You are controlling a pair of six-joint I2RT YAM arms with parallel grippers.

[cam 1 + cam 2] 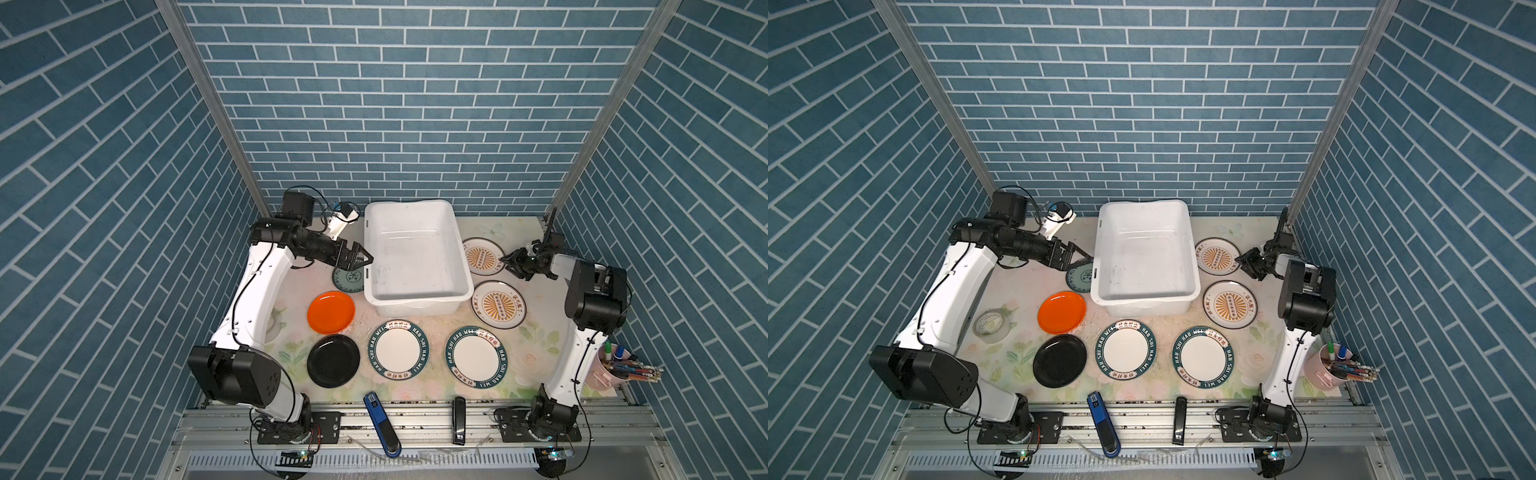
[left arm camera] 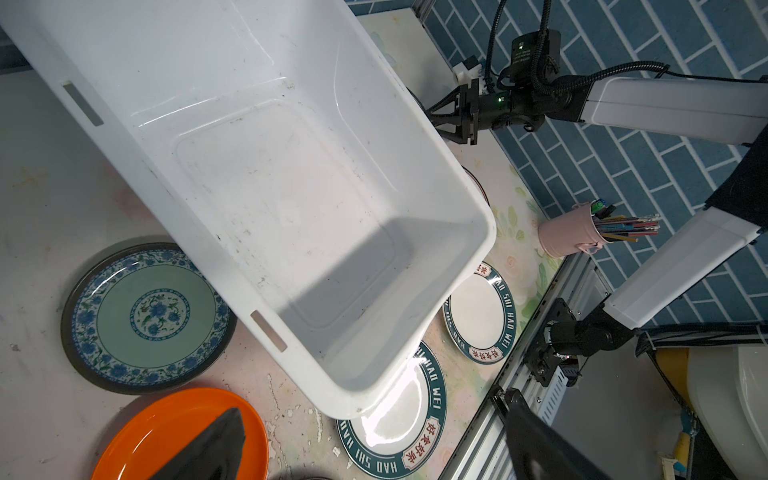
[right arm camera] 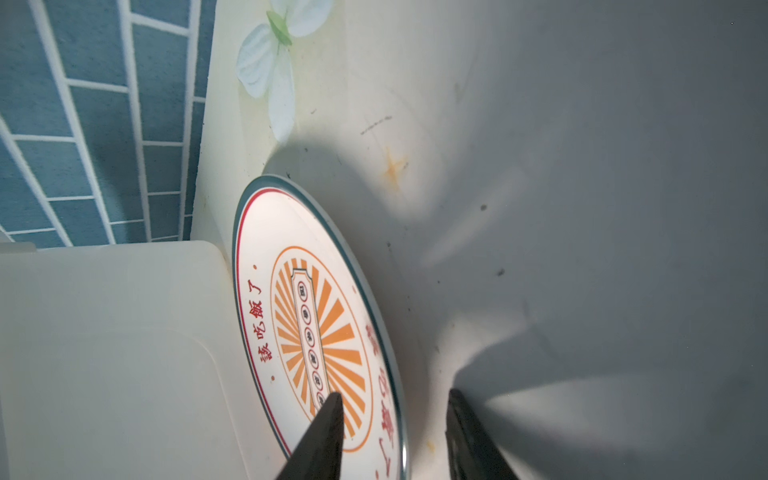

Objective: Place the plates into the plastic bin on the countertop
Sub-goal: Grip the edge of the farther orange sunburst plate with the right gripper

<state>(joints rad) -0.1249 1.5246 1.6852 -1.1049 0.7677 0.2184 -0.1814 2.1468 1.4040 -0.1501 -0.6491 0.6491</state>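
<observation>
A sunburst plate (image 3: 291, 291) lies flat on the countertop (image 3: 540, 208), its rim between the right gripper's (image 3: 395, 395) parted jaws, not yet pinched: grasping has begun. The empty plastic bin (image 1: 415, 309) stands just beyond. The left gripper (image 1: 365, 261) hangs wide open. Next, probably: pinch, then lift over the wall.

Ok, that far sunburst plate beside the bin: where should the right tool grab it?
Probably its rim on the side away from the plastic bin, coming from the right. The far sunburst plate lies flat and its other edge sits by the bin wall, so the outer rim is freest; the right tool straddles it there.
</observation>
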